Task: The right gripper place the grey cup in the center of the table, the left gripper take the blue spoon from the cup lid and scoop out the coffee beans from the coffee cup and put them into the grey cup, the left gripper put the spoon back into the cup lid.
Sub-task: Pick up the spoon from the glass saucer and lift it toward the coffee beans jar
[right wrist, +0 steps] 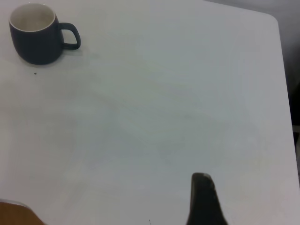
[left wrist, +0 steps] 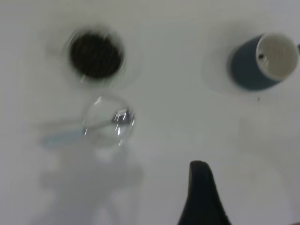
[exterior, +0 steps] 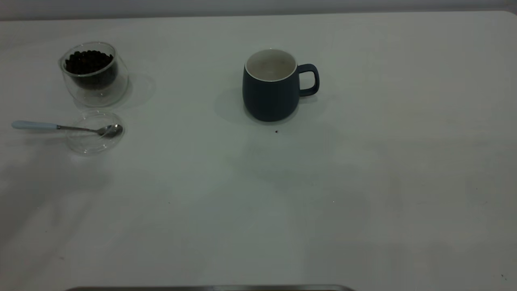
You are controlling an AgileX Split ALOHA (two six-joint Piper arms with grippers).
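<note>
The grey cup stands upright near the centre of the surface, handle pointing toward my right side, with its white interior showing. A single dark speck lies on the surface just in front of it.

At my far left, the coffee cup stands upright, holding the coffee beans heaped up to near its rim. Just in front of it lies the cup lid, apart from the glass. The blue spoon lies across the lid: its metal bowl rests inside the lid near the rim, its pale handle extends outward over the surface toward the left edge.

My left gripper appears only as one dark finger in the left wrist view, above the surface, clear of lid and spoon. My right gripper shows likewise, well apart from the grey cup. I cannot tell how far either set of jaws stands open; neither holds anything visible.
</note>
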